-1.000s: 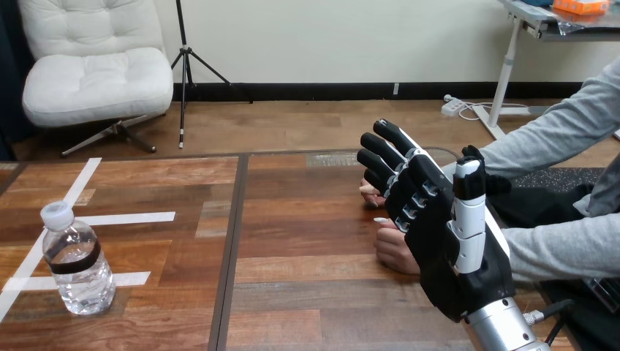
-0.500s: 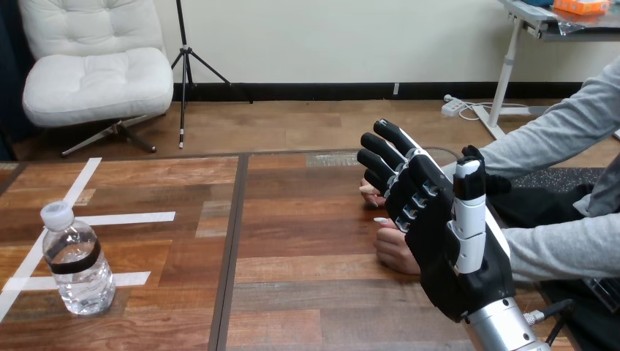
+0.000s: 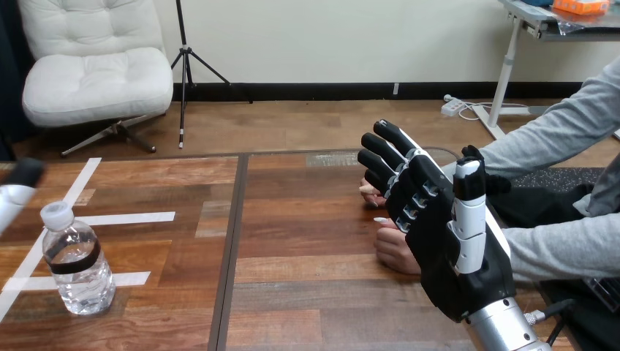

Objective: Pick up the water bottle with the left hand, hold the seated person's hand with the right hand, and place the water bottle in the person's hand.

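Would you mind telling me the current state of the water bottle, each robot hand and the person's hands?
water bottle: upright on the table, cap on, partly filled, untouched.
left hand: at the view's left edge, just above the bottle, apart from it.
right hand: open, fingers straight, raised in front of the person's hands, holding nothing.
person's hands: low on the table, partly hidden, without the bottle; contact with the right hand cannot be told.

The clear plastic water bottle [image 3: 77, 267] bore a white cap and black band; the black right hand [image 3: 439, 245] showed a white-shelled thumb.
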Controlling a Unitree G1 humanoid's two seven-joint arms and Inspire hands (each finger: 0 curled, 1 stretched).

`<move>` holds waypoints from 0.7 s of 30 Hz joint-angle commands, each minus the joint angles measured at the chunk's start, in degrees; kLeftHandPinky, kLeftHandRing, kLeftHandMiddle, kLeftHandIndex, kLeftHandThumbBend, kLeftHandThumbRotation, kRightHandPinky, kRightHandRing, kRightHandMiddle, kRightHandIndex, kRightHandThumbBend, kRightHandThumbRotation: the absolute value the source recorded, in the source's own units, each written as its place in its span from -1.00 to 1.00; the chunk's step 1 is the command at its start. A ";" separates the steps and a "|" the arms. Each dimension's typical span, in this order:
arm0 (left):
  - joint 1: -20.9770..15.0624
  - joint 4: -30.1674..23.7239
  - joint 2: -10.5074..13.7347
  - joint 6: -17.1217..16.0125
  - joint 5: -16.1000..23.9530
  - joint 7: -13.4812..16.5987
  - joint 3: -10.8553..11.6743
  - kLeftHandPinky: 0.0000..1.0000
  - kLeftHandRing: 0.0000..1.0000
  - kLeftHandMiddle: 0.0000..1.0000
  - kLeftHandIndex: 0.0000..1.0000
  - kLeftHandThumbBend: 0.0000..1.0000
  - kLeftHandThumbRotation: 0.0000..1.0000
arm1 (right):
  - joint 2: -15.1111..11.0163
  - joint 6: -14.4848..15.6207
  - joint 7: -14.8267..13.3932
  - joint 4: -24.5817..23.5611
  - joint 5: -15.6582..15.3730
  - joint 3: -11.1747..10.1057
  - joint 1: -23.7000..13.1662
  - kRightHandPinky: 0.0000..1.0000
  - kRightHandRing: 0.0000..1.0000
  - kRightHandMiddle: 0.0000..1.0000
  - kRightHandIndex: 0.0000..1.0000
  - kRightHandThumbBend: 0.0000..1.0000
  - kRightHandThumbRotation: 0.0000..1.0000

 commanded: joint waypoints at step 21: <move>-1.39 1.77 3.18 3.46 5.99 1.37 -1.23 1.00 1.00 1.00 1.00 1.00 -0.80 | -0.58 -0.46 0.39 -1.48 0.11 -0.10 -3.49 1.00 0.88 0.85 0.82 0.63 1.00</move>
